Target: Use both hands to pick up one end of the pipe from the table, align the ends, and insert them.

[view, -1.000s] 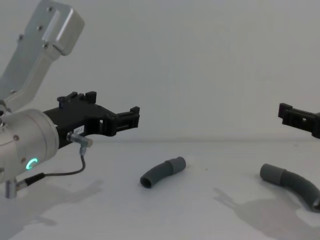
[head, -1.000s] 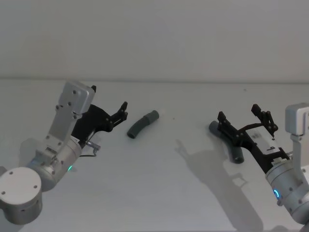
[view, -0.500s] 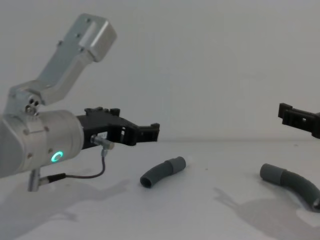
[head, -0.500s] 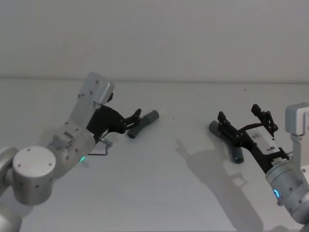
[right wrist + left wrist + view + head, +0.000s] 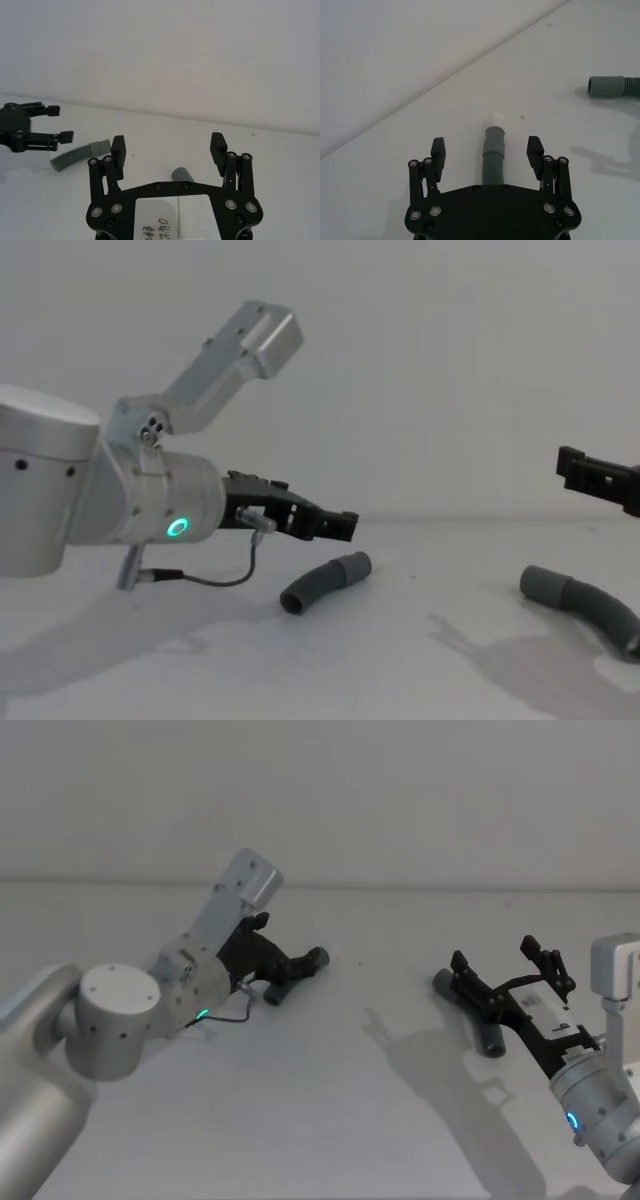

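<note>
White table (image 5: pixel 350 1120): left gripper (image 5: pixel 486 146) gapes over the ten-o'clock hose piece (image 5: pixel 283 986), right gripper (image 5: pixel 168 143) gapes above the three-o'clock hose piece (image 5: pixel 580 602).

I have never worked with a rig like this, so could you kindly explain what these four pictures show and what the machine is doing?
This is a robot with two silver arms, each ending in a black two-finger gripper. One picture looks down from its head, one looks across the table from its chest, and two come from cameras on the wrists, looking out past the fingers. On the white table lie two short curved grey hose pieces, well apart from each other. The left gripper is open and hovers just over the left hose piece, lined up along it, so the wrist picture shows the piece between the fingers. The right gripper is open too, above the right hose piece. Nothing is held yet.
</note>
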